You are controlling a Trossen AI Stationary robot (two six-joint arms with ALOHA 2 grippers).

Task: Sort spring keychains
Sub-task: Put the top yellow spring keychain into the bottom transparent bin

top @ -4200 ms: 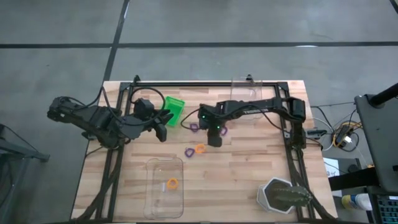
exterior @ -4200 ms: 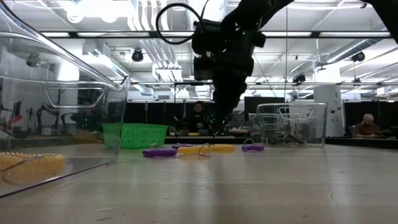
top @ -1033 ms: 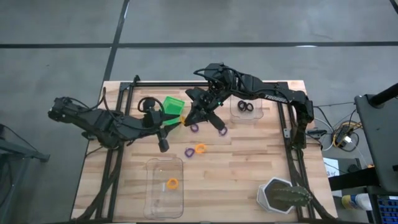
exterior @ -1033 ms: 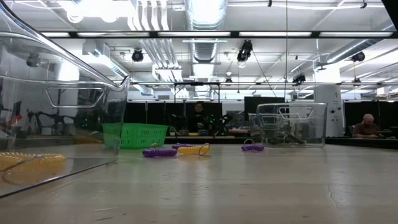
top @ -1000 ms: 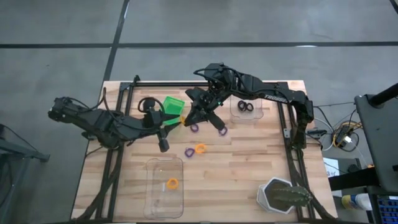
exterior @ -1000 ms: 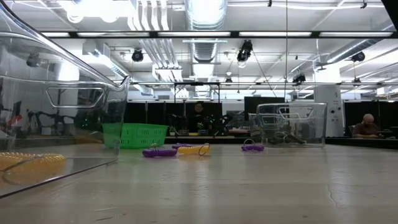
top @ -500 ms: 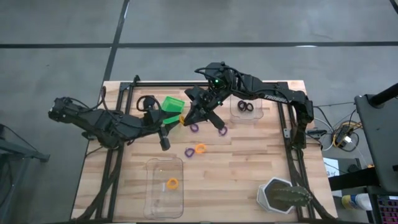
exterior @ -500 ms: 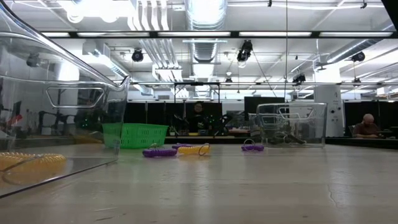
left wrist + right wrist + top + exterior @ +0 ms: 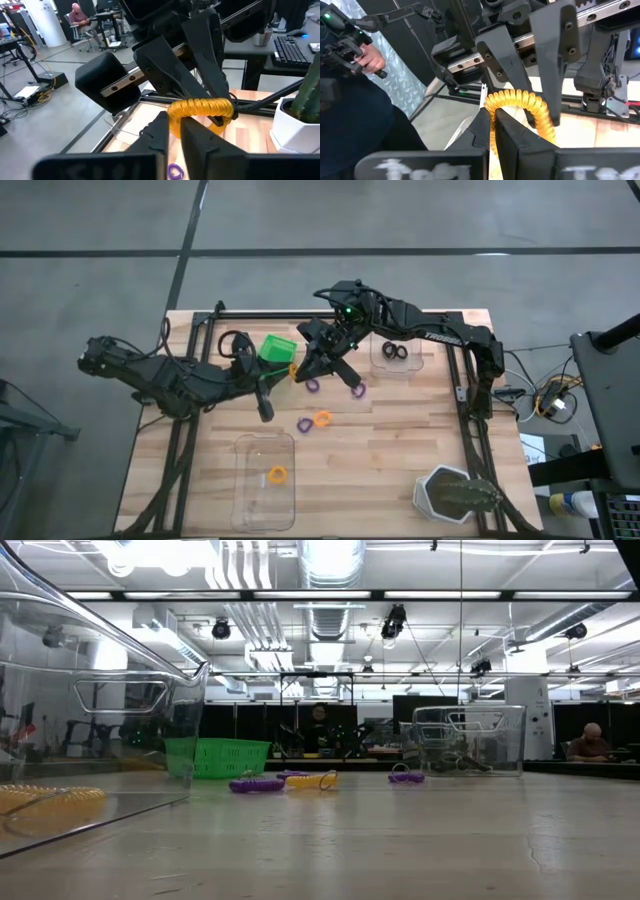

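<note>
- The desk (image 9: 400, 450) is wide and open, so a coil flung off during this mid-air handover could roll well away from the sorting spots or off an edge.
- The front clear tray (image 9: 262, 498) already holds one orange coil, so it is probably the destination. It lies well away from the handover point, and a weak pinch could fail on the way there.
- The green bin (image 9: 278, 347) sits just beside the meeting point. If the coil slips free, it may fall into the bin by mistake.
- The left hand (image 9: 172, 122) is still closing on one end of the coil, while the right hand (image 9: 491, 117) is clenched on the other. If either arm pulls away before one lets go, the spring will likely stretch and snap back.
- The orange spring keychain (image 9: 200, 109) hangs above the desk between the two hands, gripped only at its rim. It is small and springy, so it could twist out.
- The loose spring keychains (image 9: 312, 385) lie near, below the arms, and a low sweep could scatter them.
</note>
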